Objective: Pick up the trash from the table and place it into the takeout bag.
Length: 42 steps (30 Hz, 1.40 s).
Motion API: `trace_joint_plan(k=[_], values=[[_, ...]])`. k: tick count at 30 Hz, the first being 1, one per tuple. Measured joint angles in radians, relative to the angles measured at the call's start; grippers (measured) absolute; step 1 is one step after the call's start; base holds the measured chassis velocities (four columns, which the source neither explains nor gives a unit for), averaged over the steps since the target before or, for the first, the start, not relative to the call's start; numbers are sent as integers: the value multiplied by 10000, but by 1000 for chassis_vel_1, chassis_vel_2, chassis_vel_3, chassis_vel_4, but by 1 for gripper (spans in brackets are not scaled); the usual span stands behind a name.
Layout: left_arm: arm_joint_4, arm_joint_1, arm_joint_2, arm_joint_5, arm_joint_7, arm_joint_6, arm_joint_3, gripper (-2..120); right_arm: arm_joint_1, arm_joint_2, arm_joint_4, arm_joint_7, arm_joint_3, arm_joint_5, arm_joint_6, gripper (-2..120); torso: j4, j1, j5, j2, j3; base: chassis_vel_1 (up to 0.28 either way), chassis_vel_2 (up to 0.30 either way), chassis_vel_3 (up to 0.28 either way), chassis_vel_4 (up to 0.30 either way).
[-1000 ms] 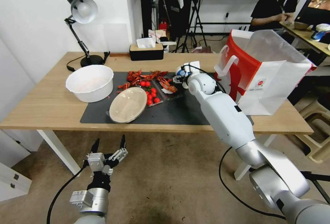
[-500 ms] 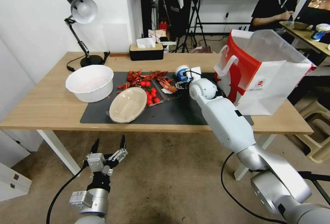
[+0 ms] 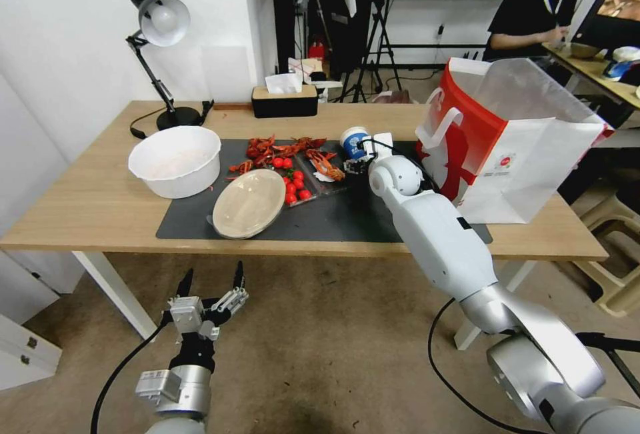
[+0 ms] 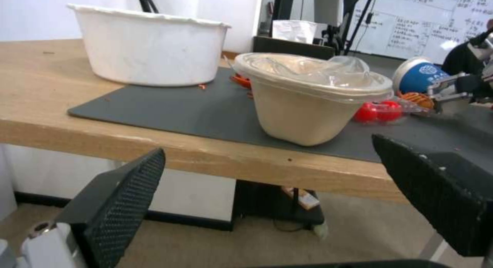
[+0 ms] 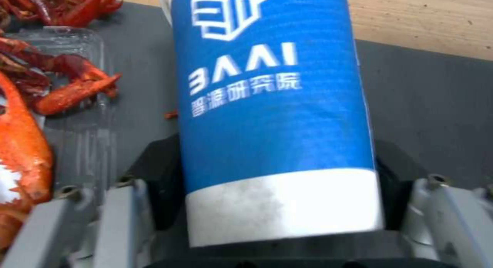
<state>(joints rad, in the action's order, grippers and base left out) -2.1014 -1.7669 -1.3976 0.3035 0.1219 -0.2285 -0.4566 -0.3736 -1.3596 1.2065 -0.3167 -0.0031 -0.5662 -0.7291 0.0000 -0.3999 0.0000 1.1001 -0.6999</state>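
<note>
In the right wrist view the right gripper (image 5: 280, 206) has its jaws closing on the lower sides of the blue-and-white paper cup (image 5: 272, 118), the dark pads beside the cup wall just above its white base band. In the head view the cup (image 3: 353, 141) sits upper centre of the frame, tilted, at the far edge of the dark mat (image 3: 333, 217), between the crayfish tray (image 3: 320, 164) and the takeout bag (image 3: 507, 141).

A paper cup like this is probably light and thin-walled, so it should crush under hard squeezing; the wall looks smooth and could slip. The stiffest hold is likely low down near the base ring, where the jaws now sit.

The right arm reaches forward across the counter (image 3: 87, 207) from lower right of the frame, its wrist bent toward the cup. The left gripper (image 3: 210, 297) hangs parked below the counter edge at lower left, jaws spread wide and empty. The beige oval bowl (image 3: 249, 203) rests on the mat at centre left.
</note>
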Motion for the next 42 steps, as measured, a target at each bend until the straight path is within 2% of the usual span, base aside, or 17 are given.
trace_joint_plan(k=[2,4,9,14,22,30,38,42], values=[[4,8,0,0,-1,0,3,100,-8,17,22,-17,9,-6,0,63,0,0,0,0,0,0,0,0,0],[20,18,1,0,-2,1,14,100,-52,79,105,-40,32,-7,0,51,-2,0,0,-1,0,0,0,0,0],[38,27,2,0,-3,2,30,100,-203,233,436,-183,39,4,-5,41,1,0,0,-1,0,0,0,0,0],[40,40,22,1,-4,6,29,100,-628,778,1454,-702,58,-72,-24,28,-1,-1,1,-2,-1,0,0,0,0],[-42,4,-10,-90,-4,34,72,100,-1245,1626,3134,-917,196,-244,-21,12,0,-1,1,-2,-1,0,0,0,0],[-55,-45,-123,-224,-2,44,116,100,-1945,2361,4631,-612,573,-413,-5,11,1,-2,0,-2,-1,0,0,0,0],[-22,-21,-155,-262,-1,34,143,100,-3195,3183,6674,970,1655,-473,403,11,0,-2,1,-1,0,0,0,0,0],[0,-17,-167,-273,3,33,181,100,-3523,3430,7277,1374,2090,-608,680,11,0,-2,1,-2,0,0,0,0,0]])
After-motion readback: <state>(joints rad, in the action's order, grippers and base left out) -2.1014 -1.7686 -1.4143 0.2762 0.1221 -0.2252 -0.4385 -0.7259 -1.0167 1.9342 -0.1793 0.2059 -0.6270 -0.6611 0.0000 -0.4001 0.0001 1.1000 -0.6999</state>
